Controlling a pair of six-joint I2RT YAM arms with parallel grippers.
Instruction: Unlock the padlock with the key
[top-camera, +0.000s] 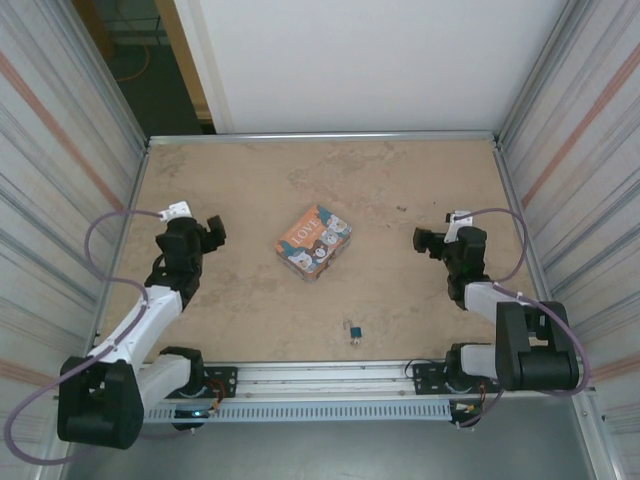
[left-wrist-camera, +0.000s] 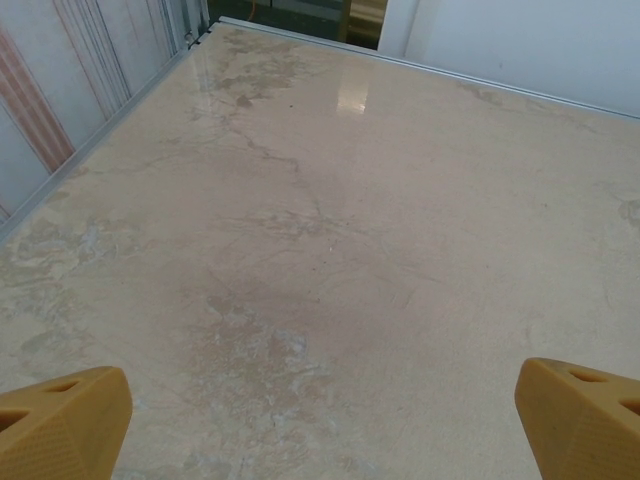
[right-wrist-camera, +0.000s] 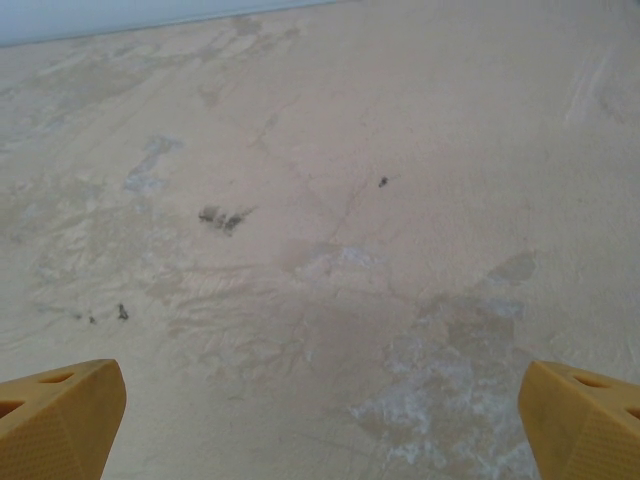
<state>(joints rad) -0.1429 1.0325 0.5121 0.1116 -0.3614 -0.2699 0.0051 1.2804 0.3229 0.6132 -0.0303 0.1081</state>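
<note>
Top view:
- Padlock (top-camera: 354, 332) lies on the table (top-camera: 250, 190), lower centre of frame, just above the metal rail (top-camera: 330, 375) along the bottom edge.
- Teal body with a thin silvery shackle. It is too small here to read its orientation or to make out a key.
- Tin (top-camera: 313, 242) sits at mid-frame, up and left of the padlock and well apart from it. Lid faces up, and the tin is turned at an angle to the table edges.
- Left gripper (top-camera: 212, 232) is at left of frame, level with the tin and pointing toward the upper right. It is well apart from both tin and padlock.
- Right gripper (top-camera: 425, 241) is at right of frame, about level with the tin and pointing left. It is also well apart from both.

Left wrist view:
- Orange fingertips (left-wrist-camera: 62, 425) sit in the two bottom corners, spread wide.
- Bare marbled tabletop lies between them and nothing is gripped.

Right wrist view:
- Orange fingertips (right-wrist-camera: 60, 415) are likewise in the bottom corners, spread wide.
- Tabletop with a few dark specks (right-wrist-camera: 225, 216) at upper left of centre. Nothing is between the fingers.
</note>
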